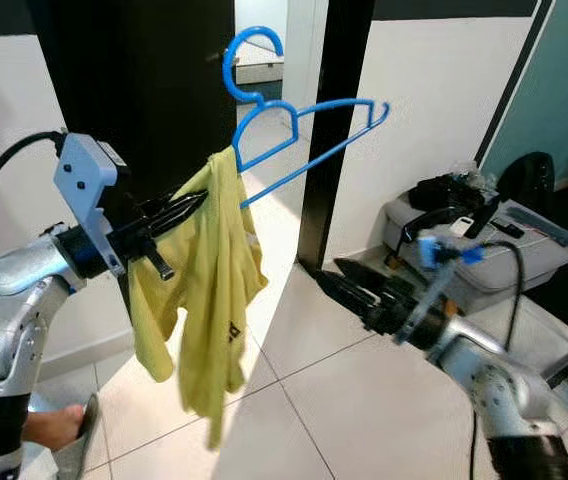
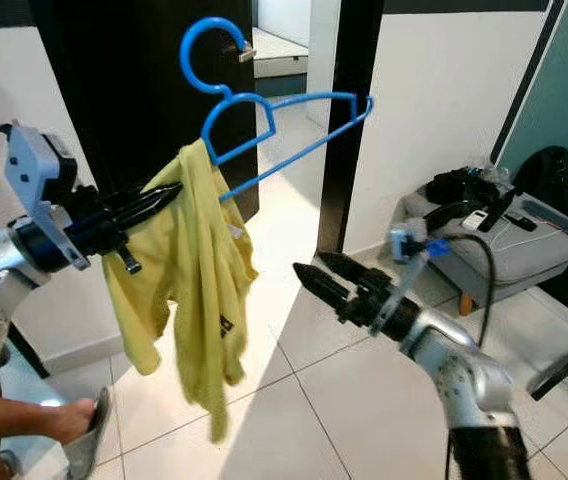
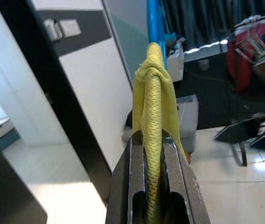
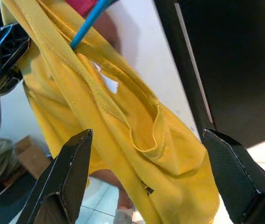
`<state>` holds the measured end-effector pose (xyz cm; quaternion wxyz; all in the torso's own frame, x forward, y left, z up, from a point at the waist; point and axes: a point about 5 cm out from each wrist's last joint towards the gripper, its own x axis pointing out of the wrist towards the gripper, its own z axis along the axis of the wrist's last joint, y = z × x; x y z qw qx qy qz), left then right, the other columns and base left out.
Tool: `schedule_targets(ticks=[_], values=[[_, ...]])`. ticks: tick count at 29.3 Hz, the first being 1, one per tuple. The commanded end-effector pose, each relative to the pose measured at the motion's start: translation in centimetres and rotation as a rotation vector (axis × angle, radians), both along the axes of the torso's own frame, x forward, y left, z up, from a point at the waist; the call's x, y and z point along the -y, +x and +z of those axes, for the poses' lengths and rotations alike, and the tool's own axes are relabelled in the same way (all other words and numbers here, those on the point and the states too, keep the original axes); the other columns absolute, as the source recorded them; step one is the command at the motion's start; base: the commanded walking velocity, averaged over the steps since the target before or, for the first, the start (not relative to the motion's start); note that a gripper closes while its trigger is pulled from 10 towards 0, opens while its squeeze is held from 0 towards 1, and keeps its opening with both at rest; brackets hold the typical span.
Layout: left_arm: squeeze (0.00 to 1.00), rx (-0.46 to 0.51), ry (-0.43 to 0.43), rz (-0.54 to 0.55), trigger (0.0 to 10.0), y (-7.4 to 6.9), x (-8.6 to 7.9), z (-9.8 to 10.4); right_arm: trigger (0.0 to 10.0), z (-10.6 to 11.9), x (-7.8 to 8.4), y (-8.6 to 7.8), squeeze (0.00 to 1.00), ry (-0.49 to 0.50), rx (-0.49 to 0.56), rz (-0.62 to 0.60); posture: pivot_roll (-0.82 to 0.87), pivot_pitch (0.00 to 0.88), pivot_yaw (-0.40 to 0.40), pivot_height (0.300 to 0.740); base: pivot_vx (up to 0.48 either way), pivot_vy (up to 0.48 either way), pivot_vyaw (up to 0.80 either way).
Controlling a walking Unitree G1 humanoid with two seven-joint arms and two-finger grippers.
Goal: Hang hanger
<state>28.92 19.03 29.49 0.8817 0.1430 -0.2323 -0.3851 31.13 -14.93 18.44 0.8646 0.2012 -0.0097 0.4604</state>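
Left eye view had the left claw clamped on the yellow shirt draped over the blue hanger, whose long axis ran up and away from it toward the doorway. Right claw, spread wide and empty, sat lower and well apart.

The hanger is bright blue, and the shirt draped from it is plain yellow with a small dark mark low on the front. Black fingers clamp the yellow cloth, before a black door, white walls and pale floor tiles.

A black door stands beside a white wall over pale floor tiles, a grey box carries black gear, and a person's sandalled foot shows low.
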Motion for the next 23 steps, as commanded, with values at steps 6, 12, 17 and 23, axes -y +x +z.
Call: schedule_targets(ticks=[6,12,17,23], values=[[0.00,0.081,0.053,-0.051,10.0,-0.6,0.3,1.9,10.0,1.5,-1.6,0.5,0.00,0.068,0.085,0.111,0.08,0.000,-0.082,0.740,0.000,0.000,0.00],[0.00,0.115,0.061,-0.033,10.0,-0.6,-0.2,2.7,10.0,2.8,-2.3,0.8,0.00,0.118,0.150,0.164,0.10,0.000,-0.091,0.740,0.000,0.000,0.00],[0.00,0.136,0.058,-0.041,10.0,-1.0,-0.5,3.5,10.0,3.7,-2.9,1.3,0.00,0.133,0.193,0.177,0.10,0.000,-0.101,0.740,0.000,0.000,0.00],[0.00,0.169,0.021,-0.113,10.0,-1.3,0.2,4.7,10.0,4.9,-3.3,2.6,0.00,0.113,0.252,0.134,0.10,0.000,-0.095,0.740,0.000,0.000,0.00]])
